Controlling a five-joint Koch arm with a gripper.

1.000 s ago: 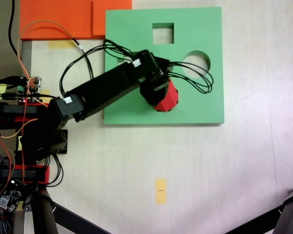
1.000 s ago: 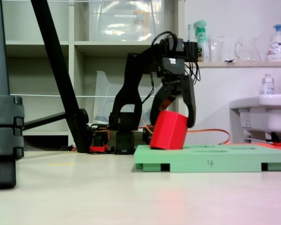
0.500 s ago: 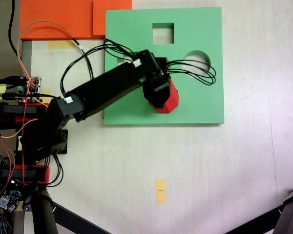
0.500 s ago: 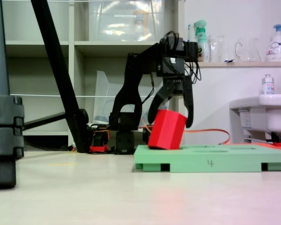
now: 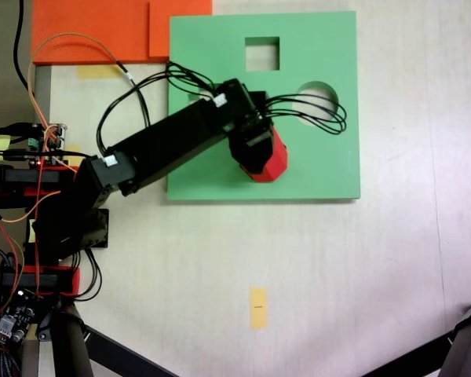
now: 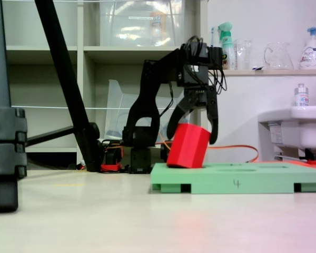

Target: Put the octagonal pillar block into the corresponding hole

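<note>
Gripping the octagonal pillar block (image 6: 187,146), the gripper (image 6: 196,138) has its fingers (image 6: 214,124) closed on the block's sides. The red block is tilted, its lower end resting on the green foam board (image 5: 322,169). From above, the block (image 5: 273,162) sits in the board's lower middle part, under the arm's wrist. The corresponding hole is hidden beneath block and gripper; cannot tell whether the block has entered it. Square cutout (image 5: 262,53) and round cutout (image 5: 318,99) lie open. The board sits near the tabletop's (image 5: 298,267) top edge.
</note>
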